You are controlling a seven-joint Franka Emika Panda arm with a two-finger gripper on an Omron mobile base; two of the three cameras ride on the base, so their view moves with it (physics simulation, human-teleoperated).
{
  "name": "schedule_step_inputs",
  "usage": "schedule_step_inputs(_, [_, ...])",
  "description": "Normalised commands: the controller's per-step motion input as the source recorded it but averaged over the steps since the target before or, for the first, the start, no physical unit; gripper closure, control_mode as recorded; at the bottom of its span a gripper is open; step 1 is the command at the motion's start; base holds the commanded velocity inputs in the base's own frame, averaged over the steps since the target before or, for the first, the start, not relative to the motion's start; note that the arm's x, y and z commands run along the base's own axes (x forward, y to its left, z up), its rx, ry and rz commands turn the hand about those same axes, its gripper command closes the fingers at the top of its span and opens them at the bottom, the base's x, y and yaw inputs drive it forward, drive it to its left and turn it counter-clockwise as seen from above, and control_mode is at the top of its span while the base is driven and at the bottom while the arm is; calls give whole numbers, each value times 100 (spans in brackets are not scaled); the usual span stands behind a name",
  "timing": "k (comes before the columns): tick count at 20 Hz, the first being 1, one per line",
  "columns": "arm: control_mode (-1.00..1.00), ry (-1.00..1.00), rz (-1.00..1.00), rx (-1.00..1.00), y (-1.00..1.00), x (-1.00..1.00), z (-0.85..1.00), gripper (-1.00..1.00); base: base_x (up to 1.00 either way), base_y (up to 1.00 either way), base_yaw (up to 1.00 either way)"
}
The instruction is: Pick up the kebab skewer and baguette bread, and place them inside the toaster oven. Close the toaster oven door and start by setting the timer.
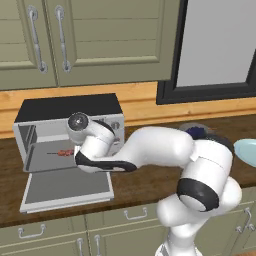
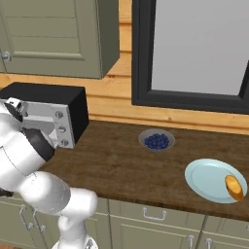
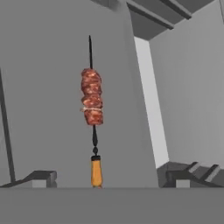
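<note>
The toaster oven (image 1: 65,107) stands on the counter, its door (image 1: 67,189) folded down flat in front. Inside, on the oven's grey floor, lies the kebab skewer (image 1: 62,153), with reddish meat chunks and an orange handle (image 3: 96,172). My gripper (image 3: 112,178) is open at the oven's mouth, its fingertips (image 3: 41,178) wide on either side of the handle end and apart from it. The baguette bread (image 2: 234,187) rests on the right edge of a light blue plate (image 2: 206,177), far to the right of the oven (image 2: 48,114).
A bowl of blueberries (image 2: 156,141) sits on the wooden counter between the oven and the plate. Green wall cabinets (image 1: 100,40) hang above the oven, and a dark-framed window (image 2: 194,53) is behind the counter. Oven walls and rack rails (image 3: 175,13) close in around the hand.
</note>
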Motion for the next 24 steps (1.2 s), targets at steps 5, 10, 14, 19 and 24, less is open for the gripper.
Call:
schedule_step_inputs(5, [-100,1,-26,6,-78,-92,17,-100,0,0,0])
schedule_step_inputs(10, [-100,3,-24,10,-100,-75,33,-100,0,0,0])
schedule_step_inputs(14, [-100,7,-18,5,-100,-53,43,-100,0,0,0])
schedule_step_inputs(19, [-100,7,-20,6,-100,-64,30,-100,0,0,0])
schedule_step_inputs(24, [-100,10,-24,5,-100,-39,15,-100,0,0,0])
